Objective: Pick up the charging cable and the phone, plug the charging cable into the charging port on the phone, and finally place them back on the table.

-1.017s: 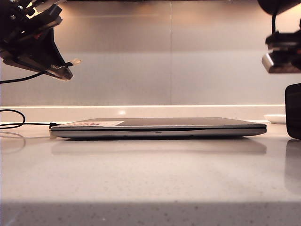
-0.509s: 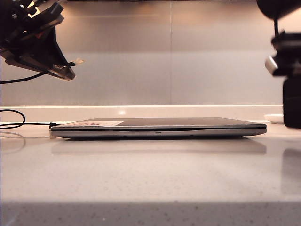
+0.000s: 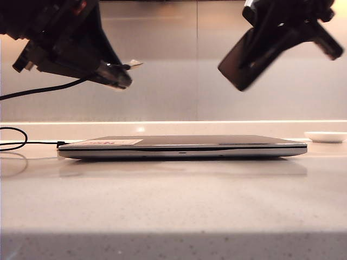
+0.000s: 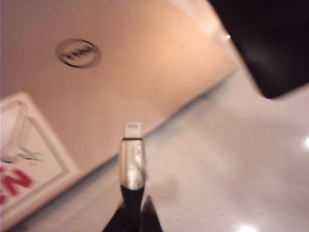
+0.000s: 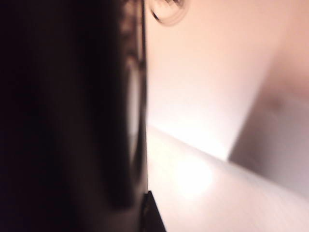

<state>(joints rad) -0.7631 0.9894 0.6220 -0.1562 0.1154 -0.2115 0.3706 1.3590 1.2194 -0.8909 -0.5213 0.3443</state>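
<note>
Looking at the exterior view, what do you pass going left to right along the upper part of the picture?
Left gripper, shut on the charging cable → the cable's connector tip → the phone held tilted → right gripper.

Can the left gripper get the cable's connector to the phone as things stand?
Probably yes: the left gripper holds the charging cable aloft, tip toward the phone in the right gripper, with open air between them.

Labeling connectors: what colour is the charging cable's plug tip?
Silvery-white metal tip on the black charging cable, held in the shut left gripper. Left wrist view shows it best.
</note>
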